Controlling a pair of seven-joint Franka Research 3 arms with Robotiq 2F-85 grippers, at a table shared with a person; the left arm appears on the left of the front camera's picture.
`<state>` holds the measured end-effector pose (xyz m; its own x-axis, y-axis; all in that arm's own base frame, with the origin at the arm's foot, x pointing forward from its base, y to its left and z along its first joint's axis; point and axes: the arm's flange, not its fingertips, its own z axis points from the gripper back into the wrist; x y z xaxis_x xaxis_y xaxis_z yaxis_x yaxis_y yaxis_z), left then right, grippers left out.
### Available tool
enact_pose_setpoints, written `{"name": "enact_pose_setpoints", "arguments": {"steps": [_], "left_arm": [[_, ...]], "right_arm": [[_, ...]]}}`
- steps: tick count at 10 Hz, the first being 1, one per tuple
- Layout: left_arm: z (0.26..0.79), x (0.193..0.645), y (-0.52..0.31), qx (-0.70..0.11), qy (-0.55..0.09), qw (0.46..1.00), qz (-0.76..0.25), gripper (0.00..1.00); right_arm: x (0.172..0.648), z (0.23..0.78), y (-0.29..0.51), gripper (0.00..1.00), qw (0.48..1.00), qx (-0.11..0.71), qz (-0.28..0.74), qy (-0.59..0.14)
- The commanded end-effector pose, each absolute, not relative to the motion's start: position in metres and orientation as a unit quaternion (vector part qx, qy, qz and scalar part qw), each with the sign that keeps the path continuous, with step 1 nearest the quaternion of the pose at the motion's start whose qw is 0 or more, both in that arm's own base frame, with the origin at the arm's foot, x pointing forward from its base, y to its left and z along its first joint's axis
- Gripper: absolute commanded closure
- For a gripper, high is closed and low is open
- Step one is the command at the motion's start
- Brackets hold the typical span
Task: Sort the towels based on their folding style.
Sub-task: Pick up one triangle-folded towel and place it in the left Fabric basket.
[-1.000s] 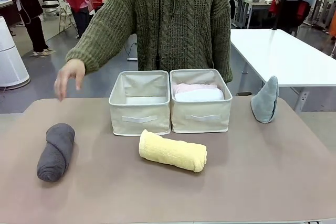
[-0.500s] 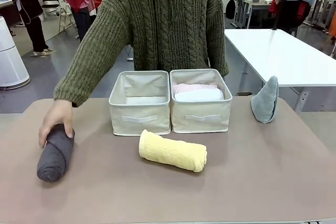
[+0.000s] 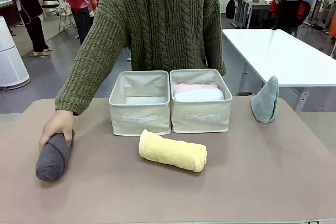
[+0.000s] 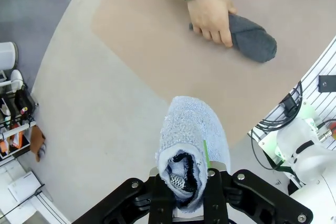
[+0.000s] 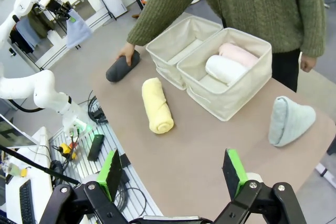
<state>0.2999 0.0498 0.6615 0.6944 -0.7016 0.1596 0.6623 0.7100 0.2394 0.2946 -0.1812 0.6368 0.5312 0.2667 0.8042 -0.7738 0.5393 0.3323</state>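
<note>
Brown table, nine o'clock: a person's hand rests on the dark grey towel; left gripper clamps a light blue towel, right gripper gapes empty

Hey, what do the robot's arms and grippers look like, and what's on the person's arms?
Left arm: white, rounded joints, black cables at its base. Left gripper and right gripper: black, with green-padded fingers. Person's sleeve: olive-green cable knit.
</note>
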Motion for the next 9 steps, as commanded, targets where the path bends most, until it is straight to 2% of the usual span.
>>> {"name": "enact_pose_setpoints", "arguments": {"steps": [1, 2, 9], "left_arm": [[0.660, 0.311, 0.045, 0.076, -0.133, 0.927, -0.343, 0.83], [0.661, 0.300, 0.050, 0.082, -0.120, 0.917, -0.372, 0.83], [0.661, 0.300, 0.050, 0.082, -0.120, 0.917, -0.372, 0.83]], "right_arm": [[0.295, 0.637, -0.181, 0.00, 0.790, 0.360, 0.331, -0.370], [0.295, 0.637, -0.181, 0.00, 0.790, 0.360, 0.331, -0.370], [0.295, 0.637, -0.181, 0.00, 0.790, 0.360, 0.331, -0.370]]}}
